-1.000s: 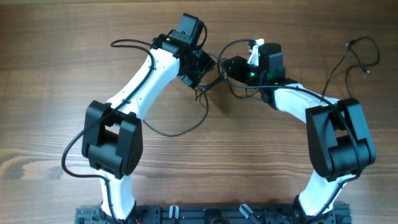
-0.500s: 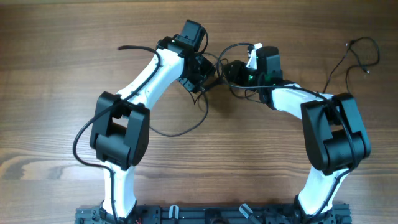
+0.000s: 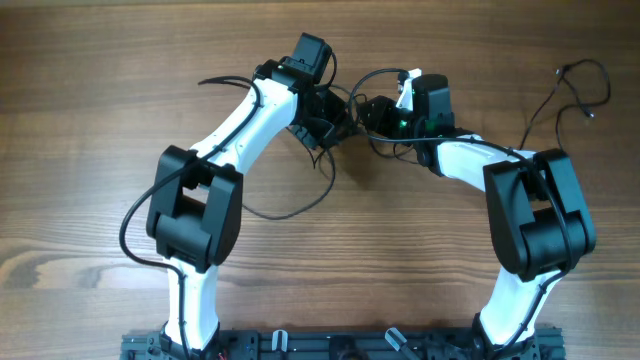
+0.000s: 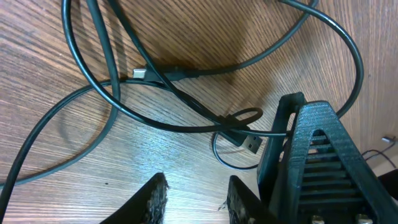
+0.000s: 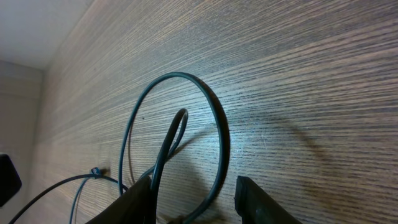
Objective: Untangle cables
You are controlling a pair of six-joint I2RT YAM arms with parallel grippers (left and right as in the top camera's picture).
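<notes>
The thin black cables lie tangled on the wooden table between my two grippers (image 3: pixel 328 140). One long loop trails toward the near left (image 3: pixel 290 212). In the left wrist view the cables (image 4: pixel 168 78) cross ahead of the jaws, with a silver plug (image 4: pixel 140 73) and a second plug (image 4: pixel 251 144). My left gripper (image 3: pixel 337 115) (image 4: pixel 196 185) is open and empty, just short of the tangle. My right gripper (image 3: pixel 366 110) (image 5: pixel 194 186) is open, with a cable loop (image 5: pixel 219 134) running between its fingers. Its finger also shows in the left wrist view (image 4: pixel 314 162).
Another thin black cable (image 3: pixel 572 85) lies loose at the far right of the table. Thicker black arm wires run along the left arm (image 3: pixel 225 78) and by its base (image 3: pixel 130 235). The two grippers nearly touch at the back centre.
My left arm has swung its elbow to the right, and its gripper has moved slightly right, closer to the right gripper. The right arm has barely moved.
</notes>
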